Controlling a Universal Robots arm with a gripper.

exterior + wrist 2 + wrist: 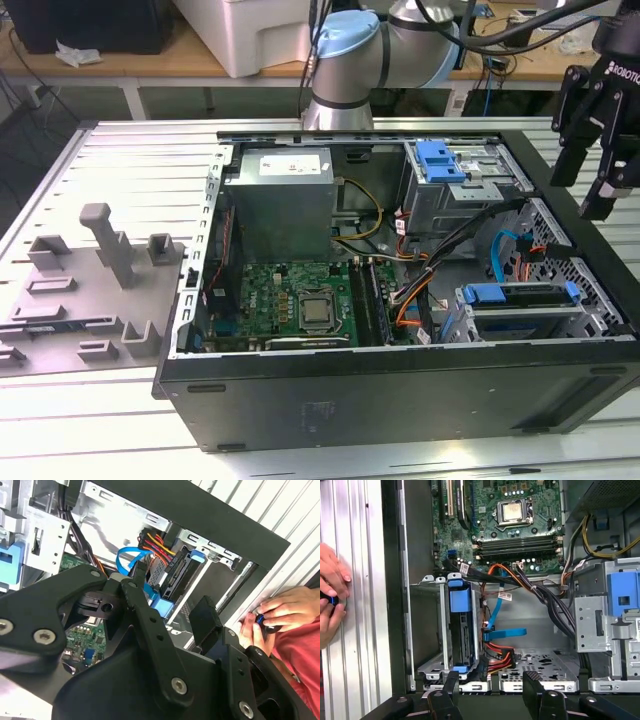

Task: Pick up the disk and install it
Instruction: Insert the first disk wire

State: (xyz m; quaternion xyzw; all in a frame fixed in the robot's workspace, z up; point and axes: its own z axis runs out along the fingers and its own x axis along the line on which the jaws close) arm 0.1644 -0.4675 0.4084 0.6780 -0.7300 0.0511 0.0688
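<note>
First wrist view gives you the black two-fingered pincer (pixel 491 686) nearest the lens, its fingers (pixel 451 687) spread apart with nothing between them. Just beyond it, the disk (pixel 461 630), a flat silver-black drive in a blue plastic carrier, sits slotted in the grey metal drive cage (pixel 426 581) inside the open black computer case (pixel 392 580). Beyond the cage, a bundle of black, orange and blue cables (pixel 540 594) crosses toward the green motherboard (pixel 510 530). Beside the case, a person's hand (pixel 331 587) rests on the ribbed silver tabletop (pixel 362 640).
</note>
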